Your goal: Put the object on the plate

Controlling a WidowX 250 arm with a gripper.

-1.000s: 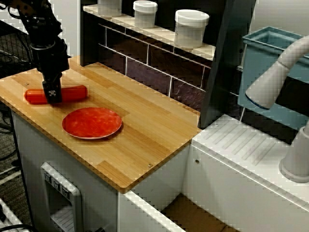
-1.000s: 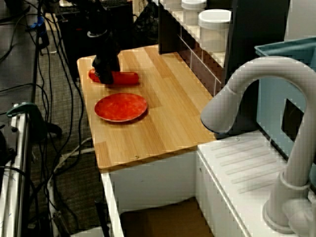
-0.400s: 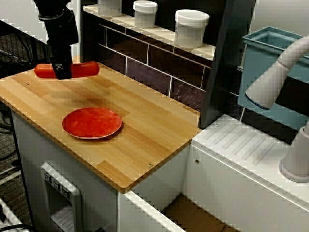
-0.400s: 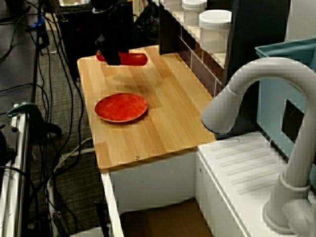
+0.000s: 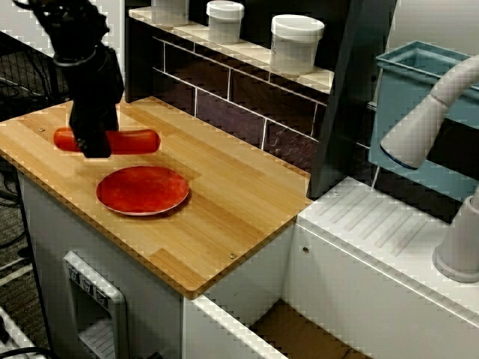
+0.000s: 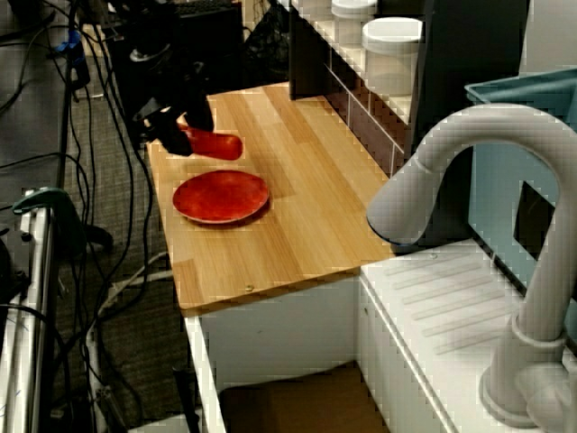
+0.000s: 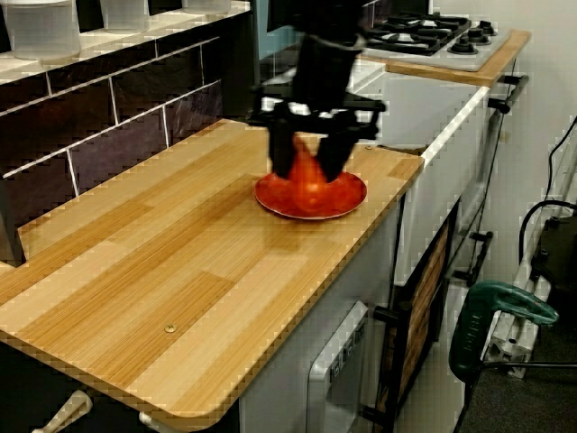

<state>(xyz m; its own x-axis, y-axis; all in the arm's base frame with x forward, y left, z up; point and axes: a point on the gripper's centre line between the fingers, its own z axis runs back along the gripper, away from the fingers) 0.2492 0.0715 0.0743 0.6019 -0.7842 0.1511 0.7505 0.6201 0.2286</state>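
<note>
The red-orange sausage-shaped object (image 5: 136, 140) lies level in my gripper (image 5: 93, 148), which is shut on it near its left end. It hangs just off the wooden counter, at the back-left edge of the round red plate (image 5: 142, 191). From the sink side, the gripper (image 6: 176, 138) holds the object (image 6: 218, 144) just beyond the plate (image 6: 222, 197). In the low view along the counter, the object (image 7: 306, 186) shows end-on between the fingers of the gripper (image 7: 307, 168), in line with the plate (image 7: 352, 193).
The counter (image 5: 224, 202) ends in open edges at the front and left. A dark tiled wall (image 5: 224, 93) with white jars (image 5: 296, 41) on its ledge runs behind. A grey faucet (image 6: 469, 171), a white sink top and a blue bin (image 5: 419, 97) stand to the right.
The gripper lifted the object off the counter, carried it up and back, and has now come forward again, a little to the right and beside the plate.
</note>
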